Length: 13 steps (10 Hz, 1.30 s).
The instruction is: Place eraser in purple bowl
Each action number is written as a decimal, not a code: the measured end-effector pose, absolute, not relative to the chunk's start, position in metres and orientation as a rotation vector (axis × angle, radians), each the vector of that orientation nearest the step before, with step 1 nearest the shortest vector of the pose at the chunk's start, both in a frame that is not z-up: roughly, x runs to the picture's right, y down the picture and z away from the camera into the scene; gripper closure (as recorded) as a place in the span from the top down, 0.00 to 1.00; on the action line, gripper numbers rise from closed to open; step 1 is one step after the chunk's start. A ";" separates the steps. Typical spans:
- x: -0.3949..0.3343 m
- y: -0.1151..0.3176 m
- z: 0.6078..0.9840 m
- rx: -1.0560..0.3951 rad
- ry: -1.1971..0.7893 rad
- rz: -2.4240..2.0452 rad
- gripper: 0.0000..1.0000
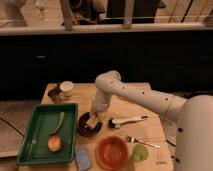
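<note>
Here, on the wooden table before a dark wall, the hand is at the purple bowl; grip unclear.

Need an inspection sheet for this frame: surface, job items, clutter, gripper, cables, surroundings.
Surface: wooden table, crowded at the front.
Job's things: purple bowl beside the green tray; eraser, a light block, in the bowl between the gripper fingers.
Clutter: green tray holding a green item and an orange item; orange bowl; blue-grey pad; white-handled brush; fork; jar.
Gripper: gripper at the purple bowl, just above or inside it.
Cables: nothing seen.
Surroundings: dark cabinet front behind the table.
</note>
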<state>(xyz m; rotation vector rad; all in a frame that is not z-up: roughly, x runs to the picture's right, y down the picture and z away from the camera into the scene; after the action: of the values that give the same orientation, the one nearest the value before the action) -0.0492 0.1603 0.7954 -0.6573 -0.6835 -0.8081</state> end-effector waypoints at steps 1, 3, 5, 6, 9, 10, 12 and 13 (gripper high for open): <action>-0.050 0.160 0.795 -0.659 -0.683 -0.810 0.53; -0.049 0.161 0.795 -0.665 -0.681 -0.812 0.75; -0.051 0.161 0.795 -0.666 -0.681 -0.817 0.80; -0.053 0.160 0.796 -0.667 -0.682 -0.819 0.80; -0.052 0.161 0.795 -0.675 -0.679 -0.822 0.80; -0.052 0.162 0.795 -0.677 -0.679 -0.821 0.80; -0.053 0.164 0.795 -0.679 -0.681 -0.825 0.80; -0.053 0.165 0.795 -0.675 -0.683 -0.824 0.80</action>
<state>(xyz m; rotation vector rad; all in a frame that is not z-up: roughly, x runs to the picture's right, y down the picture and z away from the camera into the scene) -0.0531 0.1645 0.7947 -0.6753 -0.6825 -0.8239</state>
